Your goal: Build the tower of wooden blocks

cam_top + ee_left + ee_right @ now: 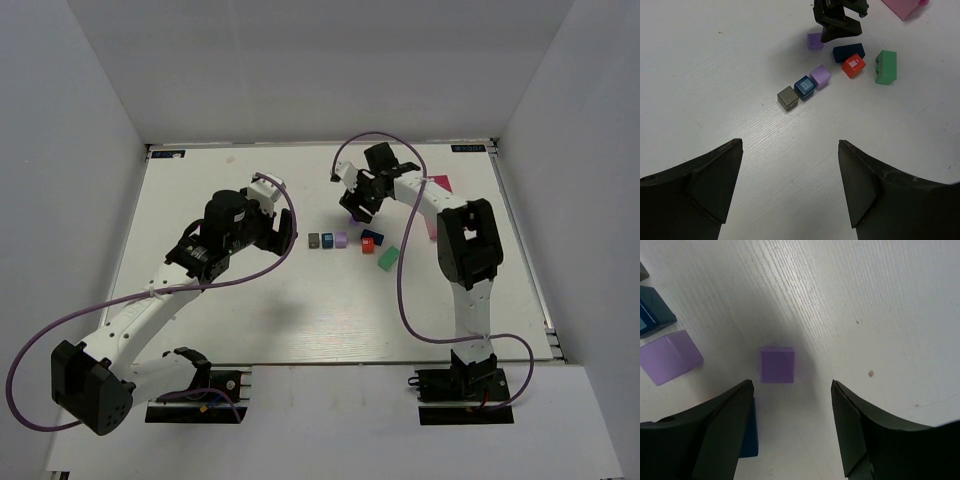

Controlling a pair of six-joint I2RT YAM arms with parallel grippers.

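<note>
The blocks lie loose on the white table. A dark grey block (314, 240), a blue block (327, 241) and a pale purple block (341, 240) form a row; in the left wrist view they are grey (788, 97), blue (804, 87) and pale purple (820, 76). To their right lie a dark blue block (849, 52), a red block (853, 65) and a green block (886, 67). A purple block (777, 364) lies alone just ahead of my open right gripper (791, 384), which hovers over it (358, 205). My left gripper (790, 143) is open and empty, left of the row (283, 228).
A pink tray (438, 184) lies at the back right, partly behind the right arm; its corner shows in the left wrist view (902, 6). White walls enclose the table on three sides. The dark blue block (749, 430) sits close beside my right gripper's left finger.
</note>
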